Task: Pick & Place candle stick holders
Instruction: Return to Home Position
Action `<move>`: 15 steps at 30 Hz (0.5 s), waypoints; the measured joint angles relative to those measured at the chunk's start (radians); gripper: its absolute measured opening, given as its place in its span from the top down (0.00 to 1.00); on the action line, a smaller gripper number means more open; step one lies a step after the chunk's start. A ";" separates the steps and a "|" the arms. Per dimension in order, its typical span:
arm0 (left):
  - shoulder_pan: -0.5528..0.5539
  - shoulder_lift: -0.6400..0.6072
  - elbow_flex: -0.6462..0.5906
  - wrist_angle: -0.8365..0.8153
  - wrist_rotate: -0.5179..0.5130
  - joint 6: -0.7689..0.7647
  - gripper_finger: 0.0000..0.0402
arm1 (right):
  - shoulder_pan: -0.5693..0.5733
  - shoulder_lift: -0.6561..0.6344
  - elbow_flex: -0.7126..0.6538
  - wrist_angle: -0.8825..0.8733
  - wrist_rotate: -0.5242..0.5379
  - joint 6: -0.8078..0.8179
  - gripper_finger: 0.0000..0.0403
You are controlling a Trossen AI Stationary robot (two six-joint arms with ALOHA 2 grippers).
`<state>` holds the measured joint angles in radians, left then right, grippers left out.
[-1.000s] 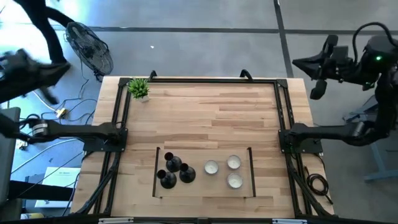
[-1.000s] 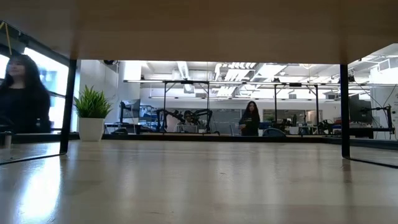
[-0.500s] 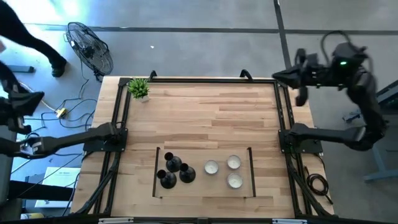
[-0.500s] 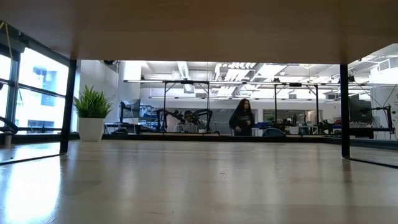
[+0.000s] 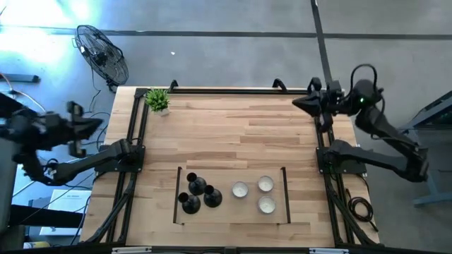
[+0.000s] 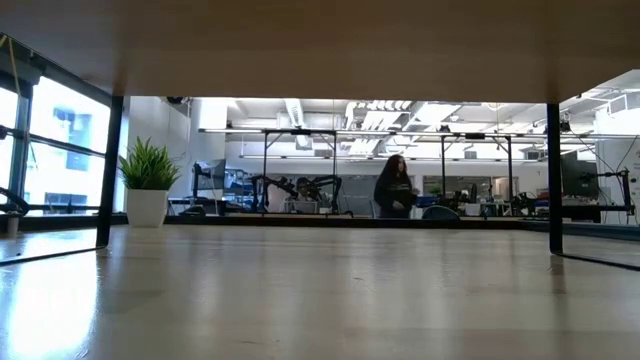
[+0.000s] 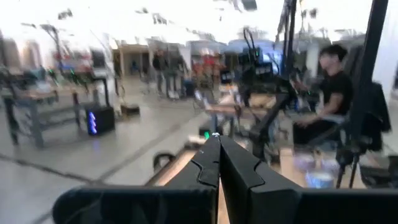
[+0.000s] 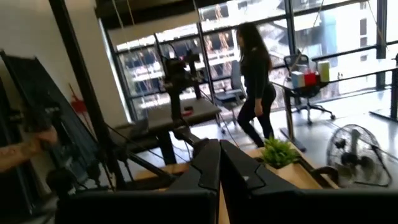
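Right gripper (image 5: pixel 298 104), fingers pressed together, is hovering over the table's (image 5: pixel 233 127) far right corner. Left gripper (image 5: pixel 92 127), also closed, is hanging beyond the left edge. Well apart from both, three candle holders (image 5: pixel 197 186) are standing clustered on the shelf's (image 5: pixel 178 201) left half, with three white candles (image 5: pixel 240 190) sitting alongside on its right half.

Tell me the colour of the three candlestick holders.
The candlestick holders are black; the high view shows it best.

A grey floor (image 5: pixel 233 49) and a standing fan (image 5: pixel 104 55) are seen beside the wooden table (image 5: pixel 233 134), bright tall windows (image 6: pixel 65 150) beyond.
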<state>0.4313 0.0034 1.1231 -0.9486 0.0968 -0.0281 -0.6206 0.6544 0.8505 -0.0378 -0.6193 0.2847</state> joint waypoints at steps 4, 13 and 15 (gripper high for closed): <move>-0.025 0.007 -0.110 0.093 0.040 -0.009 1.00 | 0.064 -0.046 -0.153 0.141 0.072 0.064 1.00; -0.095 0.004 -0.471 0.514 0.183 -0.157 1.00 | 0.197 -0.059 -0.394 0.386 0.254 0.004 1.00; -0.101 0.005 -0.546 0.559 0.184 -0.176 1.00 | 0.219 -0.059 -0.434 0.421 0.286 -0.003 1.00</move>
<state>0.3303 0.0080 0.5775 -0.3893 0.2810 -0.2037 -0.4011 0.5957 0.4166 0.3835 -0.3338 0.2813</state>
